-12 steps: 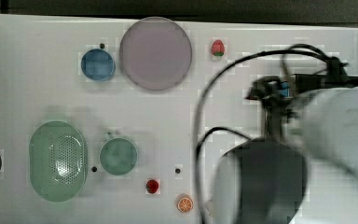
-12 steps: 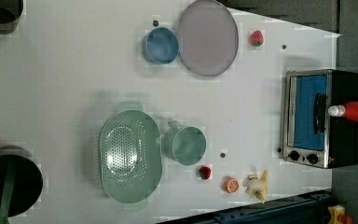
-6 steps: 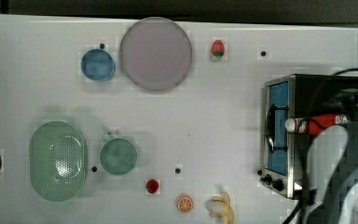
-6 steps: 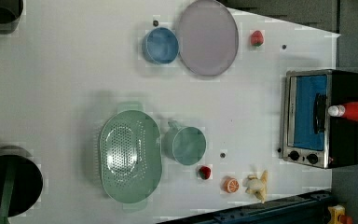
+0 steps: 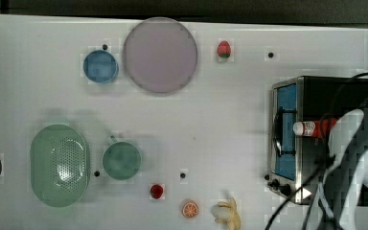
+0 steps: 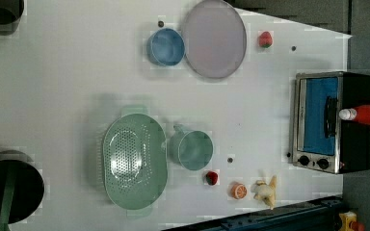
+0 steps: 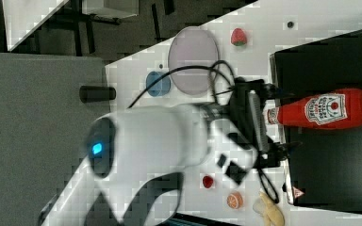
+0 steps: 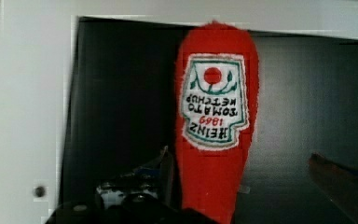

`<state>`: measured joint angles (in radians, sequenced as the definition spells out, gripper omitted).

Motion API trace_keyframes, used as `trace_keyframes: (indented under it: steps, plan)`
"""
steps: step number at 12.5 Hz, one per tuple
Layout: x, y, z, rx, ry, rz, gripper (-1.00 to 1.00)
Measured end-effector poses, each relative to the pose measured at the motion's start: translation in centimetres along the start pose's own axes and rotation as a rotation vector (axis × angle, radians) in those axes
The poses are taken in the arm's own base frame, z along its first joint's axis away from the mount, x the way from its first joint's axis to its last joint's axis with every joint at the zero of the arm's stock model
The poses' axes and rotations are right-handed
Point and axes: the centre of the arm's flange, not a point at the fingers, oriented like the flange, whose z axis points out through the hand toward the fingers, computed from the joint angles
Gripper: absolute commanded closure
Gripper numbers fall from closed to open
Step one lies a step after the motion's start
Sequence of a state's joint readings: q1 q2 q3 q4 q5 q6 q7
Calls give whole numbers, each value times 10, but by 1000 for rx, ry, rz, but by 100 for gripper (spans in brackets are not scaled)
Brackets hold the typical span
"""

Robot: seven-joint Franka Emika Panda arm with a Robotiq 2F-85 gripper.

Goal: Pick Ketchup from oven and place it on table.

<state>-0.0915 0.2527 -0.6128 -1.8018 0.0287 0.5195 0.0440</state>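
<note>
One ketchup bottle (image 7: 325, 109) is the item to move. It is not inside the oven (image 7: 339, 179). It lies on its side on the oven's black top, with the white cap pointing toward the glass door and reaching just past the front frame in the top view. The oven door is closed.

The gripper (image 8: 241, 156) sits at the cap end of the bottle. In the wrist view its fingers are spread. One finger (image 8: 168, 170) is just beside the red body, and the other (image 8: 340, 179) is well apart from it on the opposite side. The bottle lies between them and is not clamped. Whether the near finger touches the fabric cannot be determined.

Handling estimate:
- Weight: probably light, since this is a slim plush toy bottle.
- Stiffness: the body probably gives under pressure, so apply moderate closing force.
- Surface: soft fabric with a rounded section. It may roll on the flat oven top if it is pushed from one side only.

Recommended hold: grip across the body at the labelled section, near the middle of its length, with both fingers meeting it evenly. Avoid the narrow neck, because the taper could let the bottle slip out.

The table (image 5: 220, 120) offers bare white surface between the oven and the pink plate (image 5: 160, 53) for placement.
</note>
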Motion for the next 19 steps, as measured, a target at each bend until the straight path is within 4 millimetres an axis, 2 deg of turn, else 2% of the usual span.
trace_keyframes:
  steps: [2,3,7,11,12,14,15,19]
  plan:
    - [-6,-5,42,-40,-28,9,-100]
    - [-7,-10,57,-34,-38,24,-100]
    - [-6,-23,95,-45,-29,28,-100]
    - [0,-16,101,-23,-41,75,-100]
    - [5,-15,97,-19,-25,74,-90]
    - [14,-8,94,5,-29,110,-42]
    - [17,-5,96,-8,-30,110,-27]
    - [24,-3,88,-16,-25,117,-27]
